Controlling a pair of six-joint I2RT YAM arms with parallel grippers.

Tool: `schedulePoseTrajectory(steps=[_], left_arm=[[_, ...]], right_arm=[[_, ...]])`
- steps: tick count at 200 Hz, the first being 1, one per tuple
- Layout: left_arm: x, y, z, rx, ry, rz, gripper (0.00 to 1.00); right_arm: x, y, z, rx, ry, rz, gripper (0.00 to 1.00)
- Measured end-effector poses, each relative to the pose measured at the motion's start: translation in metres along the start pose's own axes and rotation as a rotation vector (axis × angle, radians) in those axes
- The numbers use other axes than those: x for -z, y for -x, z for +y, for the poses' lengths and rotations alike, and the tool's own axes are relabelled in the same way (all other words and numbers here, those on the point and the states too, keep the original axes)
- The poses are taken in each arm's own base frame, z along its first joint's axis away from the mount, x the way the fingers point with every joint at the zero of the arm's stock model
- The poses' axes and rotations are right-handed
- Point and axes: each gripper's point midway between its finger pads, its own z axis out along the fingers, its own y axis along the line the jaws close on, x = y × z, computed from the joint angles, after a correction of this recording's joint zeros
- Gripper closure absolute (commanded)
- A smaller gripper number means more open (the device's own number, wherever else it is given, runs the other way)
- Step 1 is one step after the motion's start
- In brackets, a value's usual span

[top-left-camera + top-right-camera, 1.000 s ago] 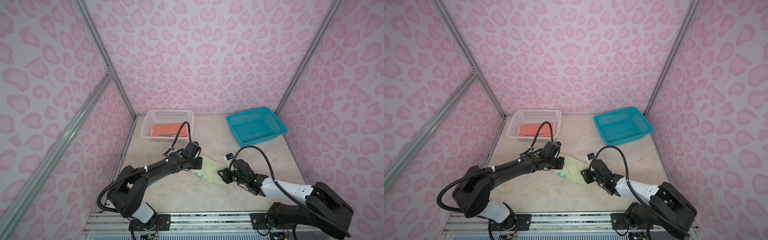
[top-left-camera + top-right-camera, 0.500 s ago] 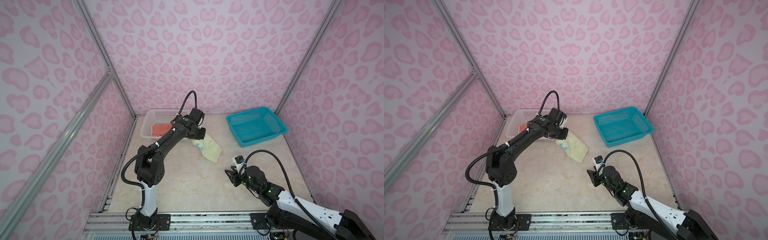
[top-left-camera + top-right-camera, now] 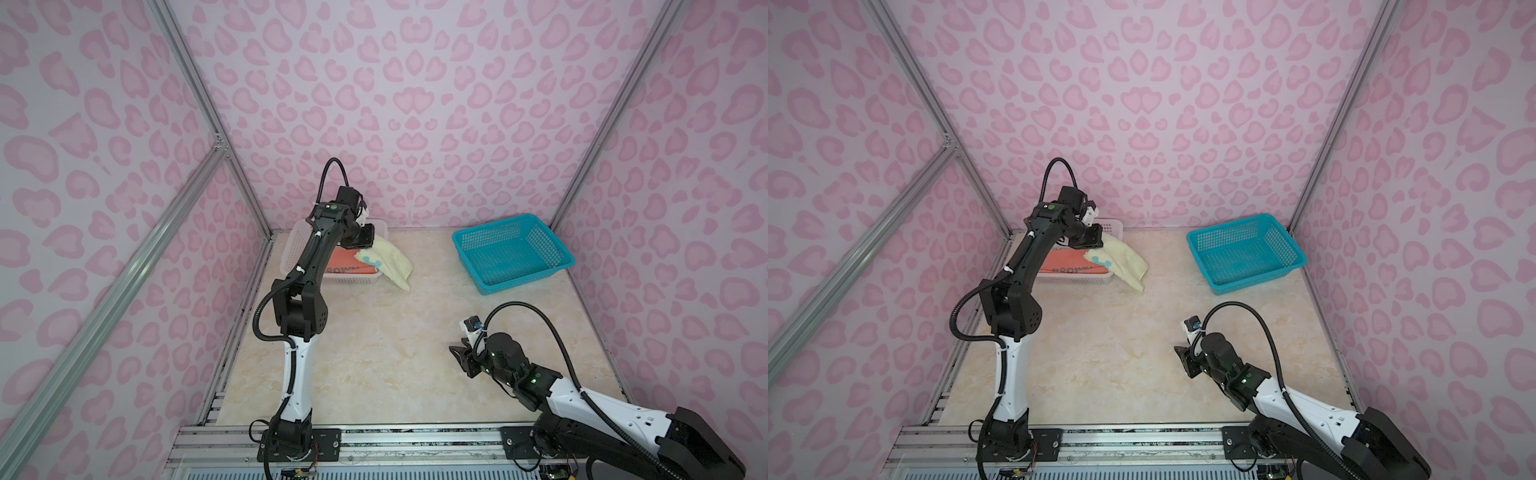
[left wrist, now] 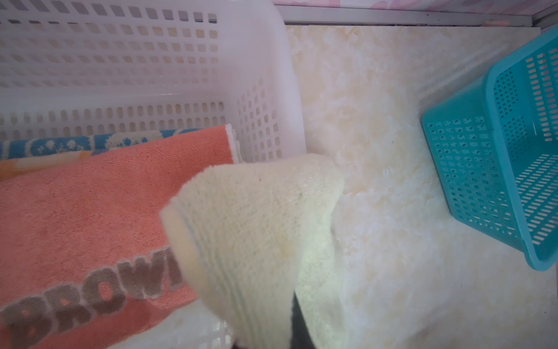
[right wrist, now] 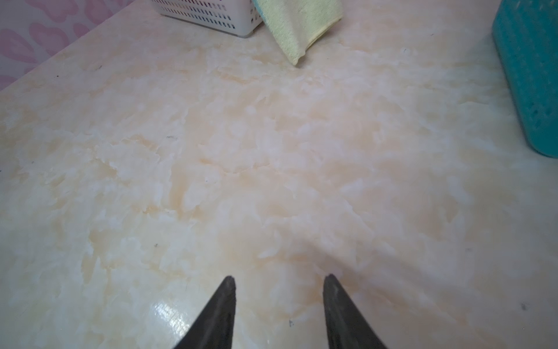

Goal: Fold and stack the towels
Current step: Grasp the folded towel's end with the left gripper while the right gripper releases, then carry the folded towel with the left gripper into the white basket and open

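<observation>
**Top views.** Left gripper (image 3: pixel 368 242) is clenched on the pale-yellow towel (image 3: pixel 390 266); a teal patch shows near the grip. The towel hangs across the right end of the white basket (image 3: pixel 353 280). Part of it is over the orange towel (image 3: pixel 344 266) lying inside, and the rest drapes outside the rim, lowest corner down toward the table (image 3: pixel 374 353). Right gripper (image 3: pixel 459 353) sits low over the table, well apart, jaws parted, nothing in them. Teal basket (image 3: pixel 528 277) looks empty.

Risks, my reading:
- Let go here, the towel straddles the rim and its hanging weight pulls it out onto the table.
- Held at one edge, the fold can sag open.
- Carried inward, the trailing part can catch the rim and drag the light basket.

In both top views the arm covers the basket's left part, so the stack's depth is unreadable.

**Left wrist.** The pale-yellow towel (image 4: pixel 259 229) fills the foreground and hides the jaws, so the grip point is unseen. The orange towel's brown lettering is cut off by the cloth. A blue towel (image 4: pixel 60 145) edge peeks from behind it. How many lie beneath, I cannot tell.

**Right wrist.** Fingertips (image 5: pixel 228 290) stand apart over bare table, empty. The towel's corner hangs beside the white basket's corner; whether it touches the table or hangs just above, I cannot tell. The teal basket is cut off at the frame edge.
</observation>
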Motion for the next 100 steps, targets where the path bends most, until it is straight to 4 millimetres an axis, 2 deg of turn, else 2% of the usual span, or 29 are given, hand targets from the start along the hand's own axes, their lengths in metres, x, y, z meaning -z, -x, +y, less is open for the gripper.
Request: schedulePoseTrajectory(steps=[66, 100], left_arm=[[0.019, 0.008, 0.087, 0.121, 0.049, -0.019, 0.97], [0.016, 0.004, 0.112, 0.128, 0.107, -0.008, 0.97]], right_arm=[[-0.007, -0.001, 0.003, 0.001, 0.011, 0.018, 0.52], [-0.015, -0.001, 0.004, 0.004, 0.013, 0.045, 0.52]])
